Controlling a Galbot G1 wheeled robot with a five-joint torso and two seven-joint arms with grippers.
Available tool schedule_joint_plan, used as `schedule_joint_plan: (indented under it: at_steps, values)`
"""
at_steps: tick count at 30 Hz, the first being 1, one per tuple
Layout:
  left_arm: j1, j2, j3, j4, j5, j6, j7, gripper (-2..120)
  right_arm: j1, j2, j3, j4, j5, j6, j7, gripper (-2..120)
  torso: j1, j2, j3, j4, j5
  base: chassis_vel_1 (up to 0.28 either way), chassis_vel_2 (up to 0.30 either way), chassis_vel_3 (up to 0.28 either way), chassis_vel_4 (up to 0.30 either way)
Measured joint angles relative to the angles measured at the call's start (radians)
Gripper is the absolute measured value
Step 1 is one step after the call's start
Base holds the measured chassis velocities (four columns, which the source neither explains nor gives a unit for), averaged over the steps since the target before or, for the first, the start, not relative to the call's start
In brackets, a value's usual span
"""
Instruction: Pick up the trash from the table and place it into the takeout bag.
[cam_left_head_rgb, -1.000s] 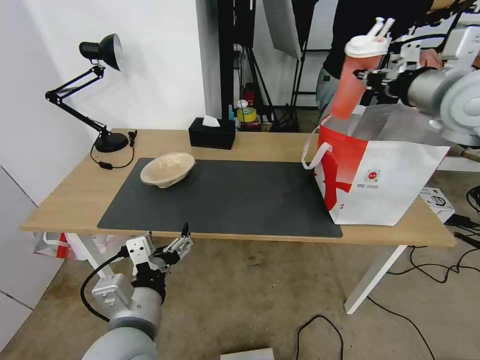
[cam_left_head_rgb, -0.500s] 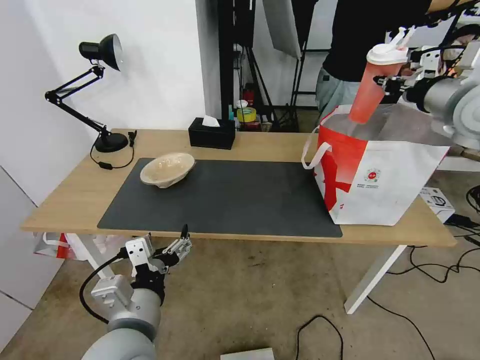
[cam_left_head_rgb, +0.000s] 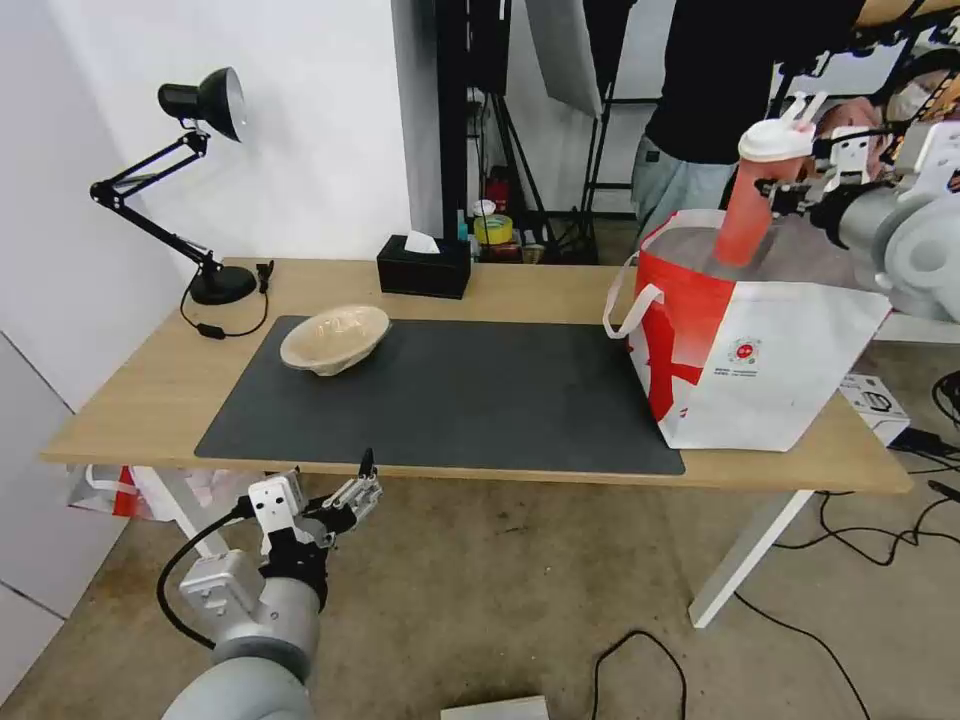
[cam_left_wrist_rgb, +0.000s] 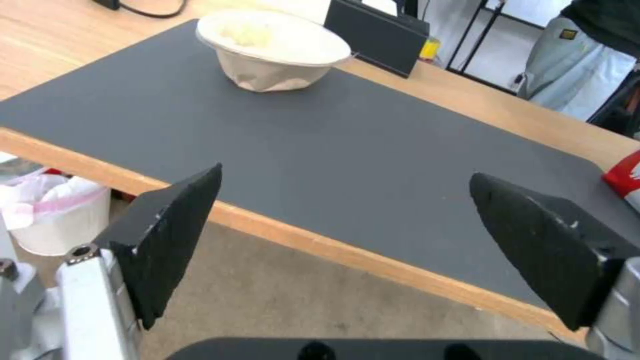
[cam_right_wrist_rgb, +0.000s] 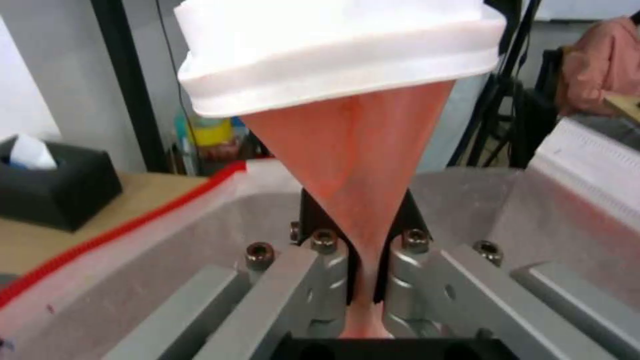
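Red drink cup (cam_left_head_rgb: 752, 198) now sinking into the takeout bag (cam_left_head_rgb: 790, 350)
My right gripper (cam_left_head_rgb: 792, 188), clamped on it, has dropped; release comes soon.

Bright, even light fills the room, falling from overhead, and shadows stay soft: only a faint one sits under the beige bowl (cam_left_head_rgb: 335, 338) on the matte grey mat (cam_left_head_rgb: 440, 395), which gives no glare. The pale tabletop (cam_left_head_rgb: 150, 390) carries a mild sheen. Up close, the red cup (cam_right_wrist_rgb: 357, 165) and its white lid (cam_right_wrist_rgb: 337, 47) look soft and smeared. Straight lines bow slightly toward the head view's edges.
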Motion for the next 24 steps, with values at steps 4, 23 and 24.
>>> schedule_joint_plan:
  at_steps: [4,23,24]
  values:
    - [0.006,0.002,-0.001,0.0,0.0,0.0,0.0,100,-0.001,-0.001,-0.001,0.009,0.0,-0.023,0.002,16,0.0,0.0,0.0,-0.0001,0.0,0.0,0.0,0.0,0.0]
    - [-0.004,0.003,0.0,0.0,-0.006,0.004,-0.002,100,0.014,-0.013,-0.023,0.034,-0.001,-0.038,0.046,84,0.0,0.0,0.0,0.0,0.0,0.0,0.0,0.0,0.0]
    - [-0.006,0.003,0.0,0.0,-0.007,0.004,-0.002,100,0.017,-0.016,-0.025,0.034,-0.001,-0.038,0.048,89,0.0,0.0,0.0,0.0,0.0,0.0,0.0,0.0,0.0]
